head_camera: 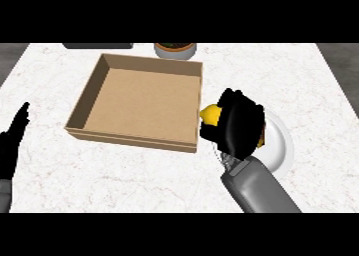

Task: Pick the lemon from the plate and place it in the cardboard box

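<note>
A yellow lemon [209, 113] peeks out from under my right hand [237, 125], whose fingers curl round it just beside the right wall of the cardboard box [135, 102]. The hand hides most of the fruit. Beneath and to the right of the hand lies the white plate [280, 142], largely covered by the hand and forearm. The box is open-topped, tan, and holds nothing visible. My left hand [8, 145] rests at the left edge, fingers straight and pointing up, away from the box.
A potted plant's bowl [174, 49] stands at the counter's back, just behind the box. A dark flat object [98, 45] lies at the back left. The marble counter ends at dark floor on both sides.
</note>
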Robot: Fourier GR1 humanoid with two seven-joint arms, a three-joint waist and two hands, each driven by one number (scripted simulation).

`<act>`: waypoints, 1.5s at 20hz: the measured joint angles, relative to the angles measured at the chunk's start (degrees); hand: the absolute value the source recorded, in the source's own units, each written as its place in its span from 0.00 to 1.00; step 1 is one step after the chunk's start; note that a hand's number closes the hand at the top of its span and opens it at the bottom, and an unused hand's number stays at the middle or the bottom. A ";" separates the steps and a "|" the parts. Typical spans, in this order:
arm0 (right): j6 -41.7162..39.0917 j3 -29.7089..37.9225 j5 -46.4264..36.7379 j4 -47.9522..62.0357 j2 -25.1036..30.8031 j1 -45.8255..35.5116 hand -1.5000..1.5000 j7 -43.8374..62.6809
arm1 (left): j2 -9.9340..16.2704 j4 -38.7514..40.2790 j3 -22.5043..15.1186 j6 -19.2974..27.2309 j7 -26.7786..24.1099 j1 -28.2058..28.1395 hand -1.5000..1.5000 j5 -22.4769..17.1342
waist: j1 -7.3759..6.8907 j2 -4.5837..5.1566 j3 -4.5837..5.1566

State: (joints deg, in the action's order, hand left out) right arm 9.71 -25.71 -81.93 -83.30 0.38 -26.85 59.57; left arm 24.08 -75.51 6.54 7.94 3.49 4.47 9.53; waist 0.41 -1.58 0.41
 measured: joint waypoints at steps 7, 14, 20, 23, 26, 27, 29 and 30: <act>-3.30 -5.88 3.07 -0.90 0.36 -13.75 1.00 9.27 | -1.34 0.41 -1.72 -0.35 -0.37 2.70 0.50 0.72 | -3.28 1.34 -0.22; -1.27 -0.35 8.21 6.46 0.39 -23.76 1.00 10.26 | -1.82 0.66 -2.45 -0.37 0.33 5.08 0.50 1.39 | -4.74 2.18 -0.31; 3.53 5.20 12.42 16.68 0.31 -29.46 1.00 8.53 | -1.90 0.79 -2.63 -0.82 0.25 6.55 0.50 1.43 | -5.72 2.77 -0.33; 6.17 8.07 13.79 22.85 0.25 -31.55 1.00 7.01 | -2.02 0.89 -2.84 -0.90 -0.11 6.59 0.50 1.63 | -6.20 3.06 -0.33; 8.53 9.85 15.27 28.85 0.23 -33.55 1.00 6.25 | -2.43 1.45 -3.09 -0.80 -0.25 7.15 0.50 1.86 | -6.66 3.28 -0.32; 9.40 10.51 15.22 30.74 0.22 -33.87 1.00 6.05 | -2.32 1.39 -3.05 -0.83 0.04 7.53 0.50 1.92 | -6.63 3.29 -0.32; 11.05 12.45 15.65 34.02 0.24 -34.68 0.00 5.83 | -2.21 0.98 -3.15 -1.12 0.16 7.72 0.50 1.88 | -7.00 3.37 -0.34; 12.03 13.44 16.29 35.33 0.21 -34.77 0.00 5.56 | -2.14 1.02 -3.04 -1.08 0.33 7.92 0.50 1.90 | -7.07 3.43 -0.35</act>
State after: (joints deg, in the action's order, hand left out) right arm 21.74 -12.27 -65.64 -47.98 0.60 -61.62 65.13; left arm 21.94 -74.48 3.50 6.86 3.82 12.39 11.43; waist -6.66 1.85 0.06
